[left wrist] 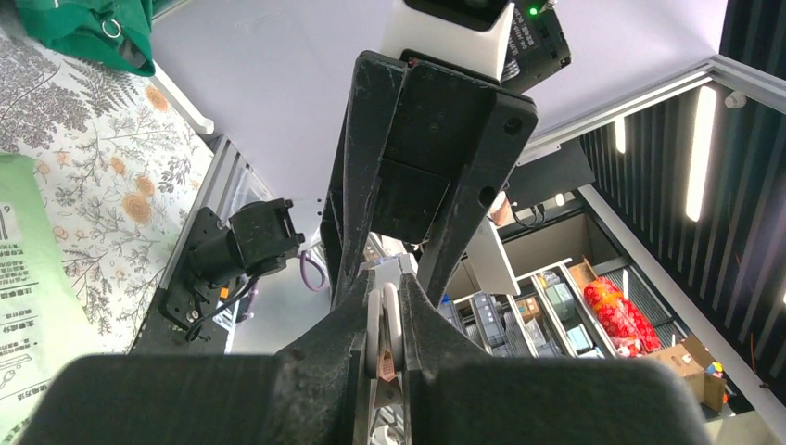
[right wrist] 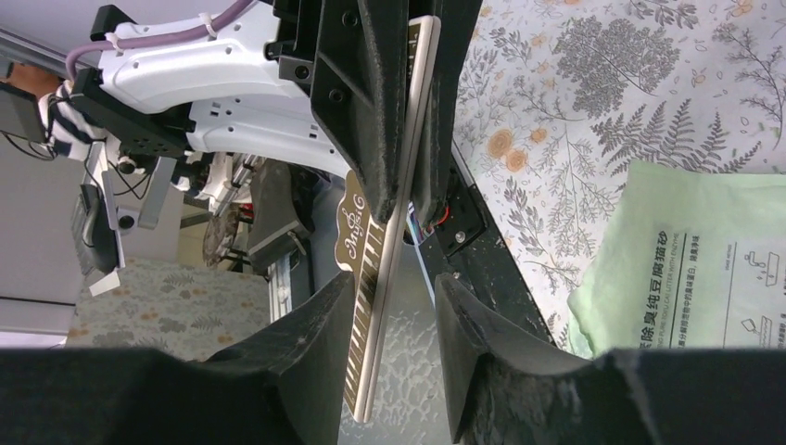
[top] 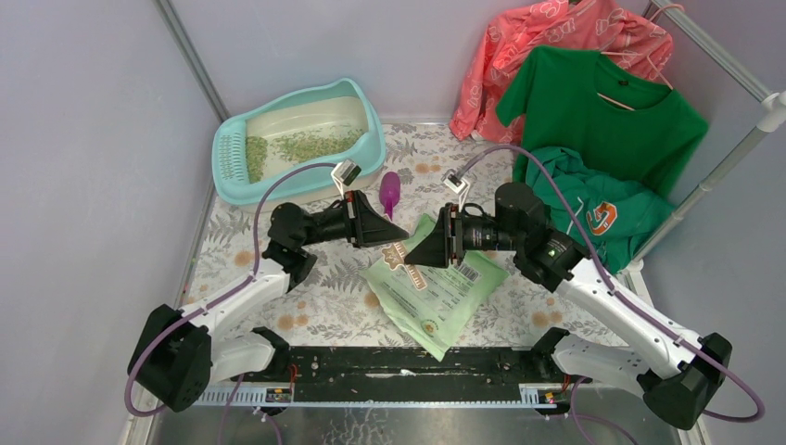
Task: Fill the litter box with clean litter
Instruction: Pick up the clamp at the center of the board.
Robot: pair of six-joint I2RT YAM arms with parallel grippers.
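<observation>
Top external view first: the flowered surface [top: 324, 306] carries everything. The litter box [top: 297, 100] sits at its far left corner, close to the wall, and a thin spread of clean litter [top: 310, 144] already covers part of the basin. A heap of clothes [top: 602, 120] crowds the far right.

The pale green bag [top: 436, 297] lies mostly flat between my two arms, with a brown ruler-like tool held above it where the hands meet. My left hand [top: 400, 237] is clenched on that tool, pinching it flat between the pads. My right hand [right wrist: 389, 306] faces it with its fingers either side of the same tool. There is a gap on one side, so I read it as not yet gripping.

As I judge it, the step is getting a second hold on the tool. I'd bring the right fingers square onto the tool, just beside the left pinch and not over it, then check that both pads bite before pulling or lifting.

For room, the path to the box runs left and away. The purple scoop [top: 389, 193] lies just beyond the hands on that line, so the bag should travel above it. The right side is hemmed in by the clothes.
</observation>
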